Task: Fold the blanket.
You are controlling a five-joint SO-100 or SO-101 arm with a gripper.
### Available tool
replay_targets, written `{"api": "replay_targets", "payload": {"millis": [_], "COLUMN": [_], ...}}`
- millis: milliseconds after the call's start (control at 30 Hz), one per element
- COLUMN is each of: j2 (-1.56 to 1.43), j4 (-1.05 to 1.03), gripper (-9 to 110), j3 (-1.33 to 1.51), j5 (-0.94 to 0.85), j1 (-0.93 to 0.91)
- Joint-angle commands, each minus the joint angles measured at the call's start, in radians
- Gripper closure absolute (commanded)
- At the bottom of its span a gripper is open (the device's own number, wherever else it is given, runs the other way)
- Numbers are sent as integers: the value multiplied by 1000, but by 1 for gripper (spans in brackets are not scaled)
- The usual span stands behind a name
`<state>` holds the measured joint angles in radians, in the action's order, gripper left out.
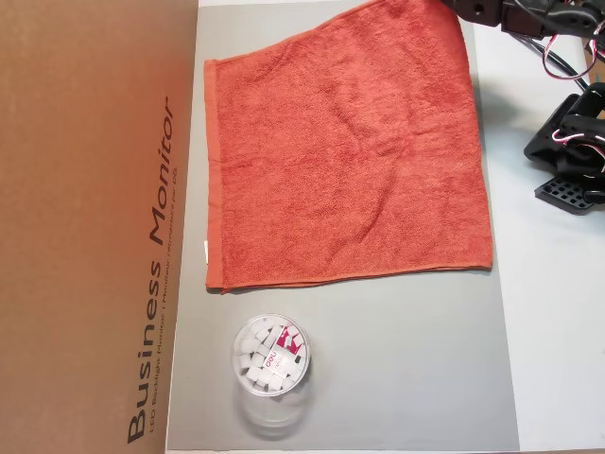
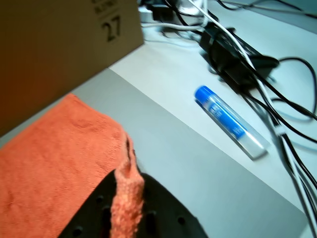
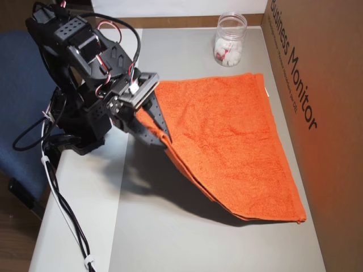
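In an overhead view, the black end effector [image 3: 161, 131] pinches a corner of the orange-red blanket [image 3: 232, 141], lifting that edge off the grey table [image 3: 170, 238] beside a cardboard monitor box [image 3: 323, 68]. The fold appears to be just starting; next, the corner likely needs carrying across. A clear round tub [image 3: 229, 39] holds small white pieces.

One blanket [image 1: 350, 151]. One clear tub [image 1: 271, 357] holding many small white pieces, too many to count. One brown cardboard box [image 1: 90, 218]. One blue tube [image 2: 229, 120]. One black arm with one tool [image 3: 165, 137]. Several cables [image 2: 277, 99], number unclear.
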<state>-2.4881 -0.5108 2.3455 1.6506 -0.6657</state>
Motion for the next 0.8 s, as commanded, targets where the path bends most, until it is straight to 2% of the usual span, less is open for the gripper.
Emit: {"api": "replay_targets", "payload": {"millis": [0,267,767], "j2": [81,318,572], "j4": [5,8,18], "gripper": [102,102,102], "j3": [-155,-400,-669], "j5": [8,2,-9], "j1": [34,144,411]}}
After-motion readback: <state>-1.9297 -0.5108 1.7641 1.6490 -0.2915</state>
